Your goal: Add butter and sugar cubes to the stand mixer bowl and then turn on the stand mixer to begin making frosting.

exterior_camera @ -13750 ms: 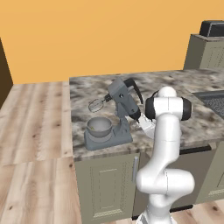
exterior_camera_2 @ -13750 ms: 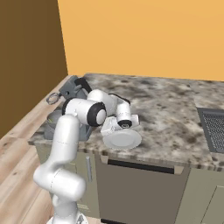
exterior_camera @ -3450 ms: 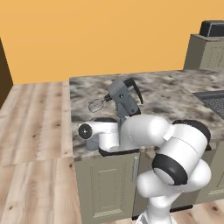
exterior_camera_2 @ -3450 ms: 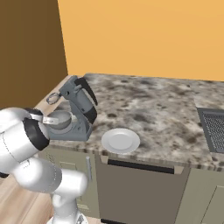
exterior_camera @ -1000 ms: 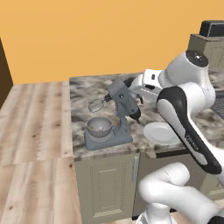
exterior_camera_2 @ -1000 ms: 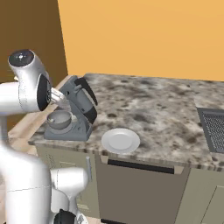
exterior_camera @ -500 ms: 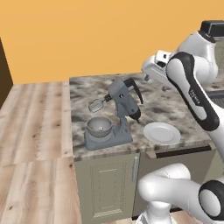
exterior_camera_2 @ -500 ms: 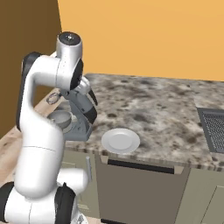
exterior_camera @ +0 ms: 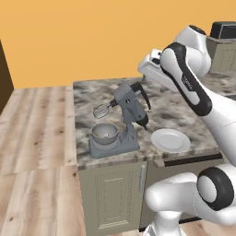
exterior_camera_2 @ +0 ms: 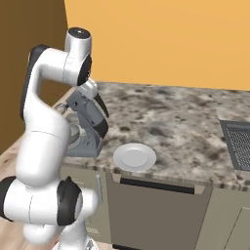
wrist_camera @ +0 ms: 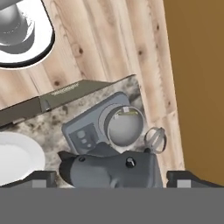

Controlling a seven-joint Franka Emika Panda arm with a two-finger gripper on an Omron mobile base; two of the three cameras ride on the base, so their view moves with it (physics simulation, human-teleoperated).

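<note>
Up higher than a blink ago with the gripper (wrist_camera: pixel 113 178), jaws wide apart, holding nothing. Hangs over the stand mixer (exterior_camera: pixel 131 108). Sees the stand mixer bowl (exterior_camera: pixel 104 132) on its base. Best to come down slowly and nudge the little knob (wrist_camera: pixel 129 162) softly.

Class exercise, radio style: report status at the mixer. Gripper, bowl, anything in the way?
Gripper open, empty, high above the stand mixer. Stand mixer bowl on the mixer base, head tilted up, whisk clear of it. White plate beside the mixer, not blocking.
</note>
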